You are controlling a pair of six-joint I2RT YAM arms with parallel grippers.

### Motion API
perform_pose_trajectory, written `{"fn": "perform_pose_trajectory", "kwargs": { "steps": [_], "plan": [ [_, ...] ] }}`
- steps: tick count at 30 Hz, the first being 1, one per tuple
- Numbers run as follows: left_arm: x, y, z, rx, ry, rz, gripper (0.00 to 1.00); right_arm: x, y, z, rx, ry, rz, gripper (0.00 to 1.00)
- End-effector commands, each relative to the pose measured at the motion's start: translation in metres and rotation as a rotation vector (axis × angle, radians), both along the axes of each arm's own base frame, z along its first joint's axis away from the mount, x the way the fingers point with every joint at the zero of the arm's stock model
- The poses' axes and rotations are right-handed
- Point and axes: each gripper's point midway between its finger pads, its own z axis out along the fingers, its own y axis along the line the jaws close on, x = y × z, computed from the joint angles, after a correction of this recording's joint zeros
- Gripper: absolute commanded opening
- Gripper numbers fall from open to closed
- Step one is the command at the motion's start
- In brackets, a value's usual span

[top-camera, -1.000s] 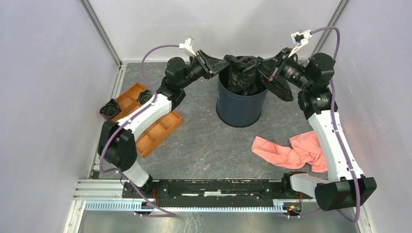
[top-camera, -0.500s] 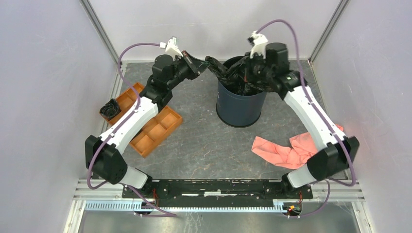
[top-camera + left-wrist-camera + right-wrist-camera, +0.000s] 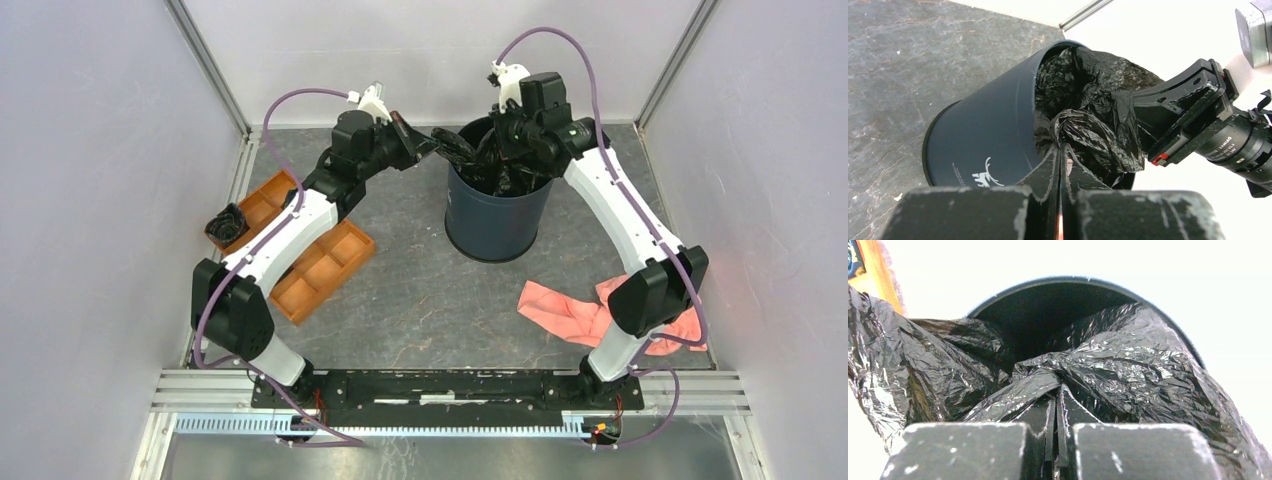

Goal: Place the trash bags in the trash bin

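Both claws are pinched fully shut on the trash bags (image 3: 1093, 135). The left gripper (image 3: 1060, 147) nips a crinkly knot at the bin's left rim, and the right gripper (image 3: 1057, 390) clamps film from the right. The bags sit bunched in the mouth of the trash bin (image 3: 497, 225), far-middle of the table (image 3: 420, 300).

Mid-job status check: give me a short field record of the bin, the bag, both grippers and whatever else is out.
Bin: dark navy round plastic trash bin, upright
Bag: crinkly glossy black plastic trash bag, partly inside, bulging over the rim
Left gripper: shut on the bag at the rim
Right gripper: shut on the bag above the bin mouth
Elsewhere: orange compartment tray, crumpled pink cloth
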Motion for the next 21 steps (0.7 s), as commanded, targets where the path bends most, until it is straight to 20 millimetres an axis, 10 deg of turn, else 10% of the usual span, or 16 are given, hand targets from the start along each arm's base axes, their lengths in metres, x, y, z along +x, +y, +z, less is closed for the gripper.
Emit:
{"fn": "perform_pose_trajectory", "kwargs": {
  "steps": [1,14,21],
  "plan": [
    [0.001,-0.004,0.047,-0.07,-0.099,-0.011,0.02,0.005,0.0,-0.004,-0.044,0.006,0.032,0.01],
    [-0.012,-0.005,0.008,-0.04,-0.014,-0.052,0.02,-0.027,0.057,-0.105,0.002,0.192,0.226,0.0],
    [-0.034,0.018,0.014,0.103,-0.026,-0.04,0.02,-0.092,0.112,-0.1,0.174,0.247,0.456,0.01]
  ]
}}
